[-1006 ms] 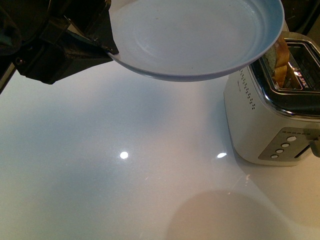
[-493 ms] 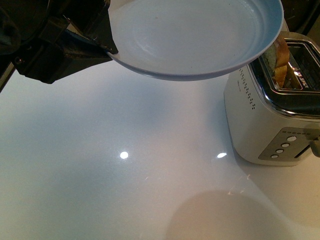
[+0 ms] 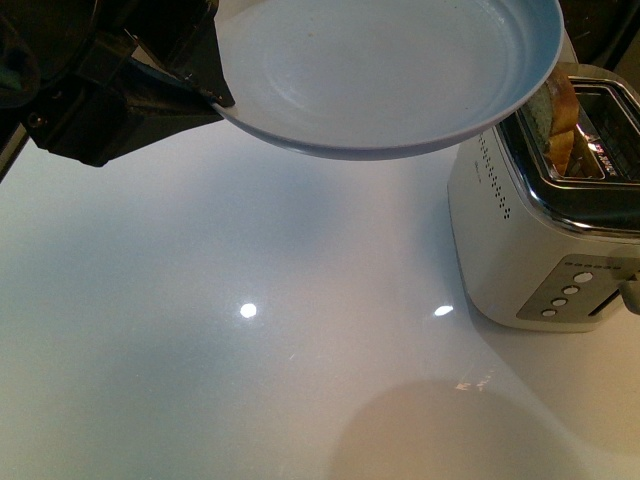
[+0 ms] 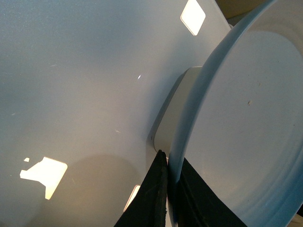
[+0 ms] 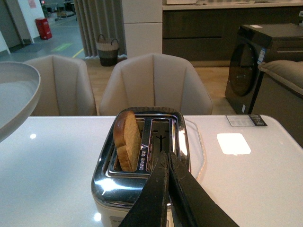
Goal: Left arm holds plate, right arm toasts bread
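Front view shows the left arm (image 3: pixel 110 110) with its jaws pinched on the rim of the plate (image 3: pixel 390 70). The plate is empty and raised above the surface (image 3: pixel 200 350), just beside the toaster (image 3: pixel 510 250). The bread (image 5: pixel 127 141) stands upright in one slot, its top well clear. The right arm (image 5: pixel 189 203) is short of the toaster, pointing level towards it, its jaws apparently pressed together and empty, though the tips are hard to read. You'd do well to open them, straddle the crust from above and lift straight up, holding the plate level alongside.
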